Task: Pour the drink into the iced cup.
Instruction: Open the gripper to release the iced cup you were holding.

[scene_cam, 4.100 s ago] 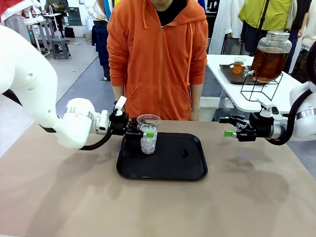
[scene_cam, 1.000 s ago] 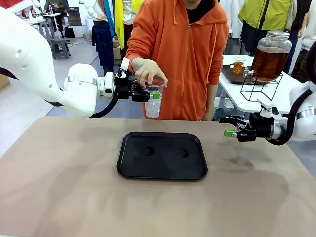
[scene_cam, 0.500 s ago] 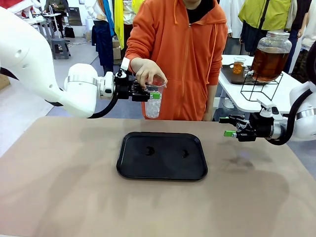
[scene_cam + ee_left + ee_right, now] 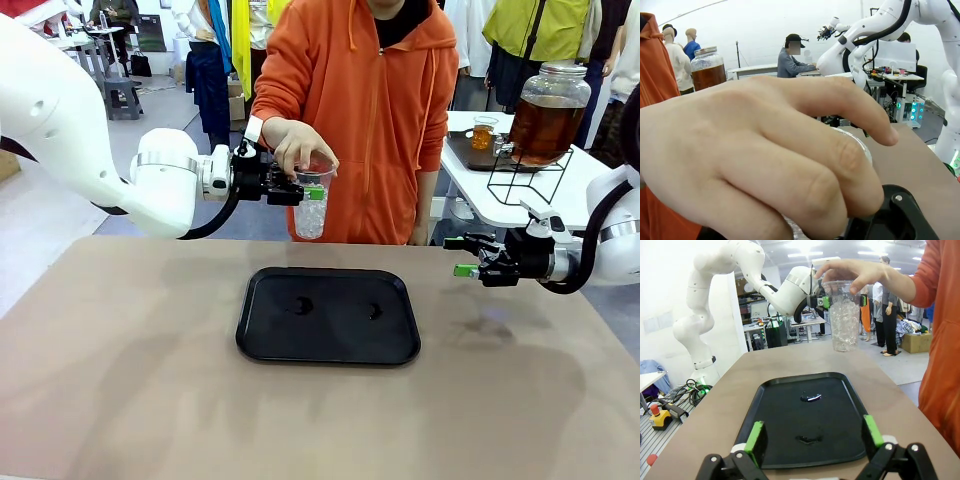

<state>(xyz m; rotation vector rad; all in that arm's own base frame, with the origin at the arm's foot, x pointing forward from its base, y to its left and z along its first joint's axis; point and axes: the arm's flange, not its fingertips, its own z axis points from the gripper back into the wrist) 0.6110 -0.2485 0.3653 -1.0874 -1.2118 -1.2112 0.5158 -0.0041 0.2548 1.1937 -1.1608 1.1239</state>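
The iced cup (image 4: 311,212), clear plastic and full of ice, hangs in the air above the table's far edge, in front of the person. My left gripper (image 4: 308,192) is shut on its sides. The person's hand (image 4: 298,146) grips the cup's rim from above; in the left wrist view this hand (image 4: 765,160) hides most of the cup (image 4: 861,146). My right gripper (image 4: 462,256) hovers open at the right, pads apart (image 4: 814,436), facing the cup (image 4: 842,317). The drink (image 4: 545,127) is amber liquid in a lidded spigot jar on a side table.
A black tray (image 4: 328,345) lies mid-table with small wet spots on it. The jar stands on a wire stand (image 4: 525,178) on a white side table, beside a small glass (image 4: 485,133) of amber liquid. The person in orange stands at the far edge.
Four seconds ago the cup stood on the tray in my left gripper; it has been lifted toward the person, whose hand now holds its rim. Nothing has moved in the last second.
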